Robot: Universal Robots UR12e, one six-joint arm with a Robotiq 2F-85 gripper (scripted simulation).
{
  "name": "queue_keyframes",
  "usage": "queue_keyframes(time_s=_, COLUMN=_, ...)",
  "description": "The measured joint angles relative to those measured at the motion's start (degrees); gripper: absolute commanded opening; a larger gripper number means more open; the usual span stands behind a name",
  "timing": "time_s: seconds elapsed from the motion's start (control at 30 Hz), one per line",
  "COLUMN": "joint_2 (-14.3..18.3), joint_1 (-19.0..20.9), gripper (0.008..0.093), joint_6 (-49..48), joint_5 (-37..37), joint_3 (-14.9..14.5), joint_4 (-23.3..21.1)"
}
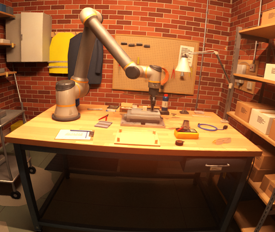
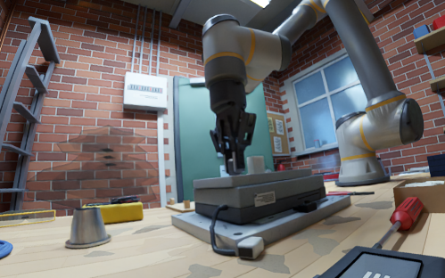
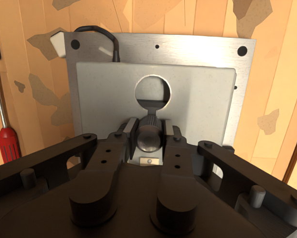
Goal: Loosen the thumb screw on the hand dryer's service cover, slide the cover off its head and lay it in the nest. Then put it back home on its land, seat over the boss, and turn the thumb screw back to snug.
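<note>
The knurled thumb screw point(image 3: 149, 137) stands at the narrow end of the keyhole slot in the grey service cover point(image 3: 153, 100), and my gripper point(image 3: 148, 129) is closed around its head from above. The cover point(image 1: 144, 111) lies flat on top of the hand dryer point(image 2: 260, 194), which sits on a metal base plate point(image 1: 143, 123) at the middle rear of the bench. The wide round end of the keyhole point(image 3: 152, 89) lies just beyond the screw. The nest point(image 1: 137, 138), a shallow tray with corner stops, lies empty toward the bench's front edge.
Behind the dryer are a pegboard, a red-capped bottle point(image 1: 165, 102) and a small box. A yellow multimeter point(image 1: 186, 133), a metal cone point(image 2: 86, 228), a blue cable point(image 1: 208, 127) and a tape roll lie to the right. A clipboard point(image 1: 74, 134) lies on the left, and a red screwdriver point(image 2: 401, 219) near the dryer.
</note>
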Motion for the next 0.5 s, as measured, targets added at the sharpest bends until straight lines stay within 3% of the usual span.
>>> queue_keyframes(time_s=0.27, joint_2=0.0, joint_1=0.0, gripper=0.008, joint_6=0.0, joint_5=0.0, joint_3=0.0, joint_4=0.0)
queue_keyframes(time_s=0.5, joint_2=0.0, joint_1=0.0, gripper=0.008, joint_6=-0.05, joint_5=0.0, joint_3=0.0, joint_4=0.0)
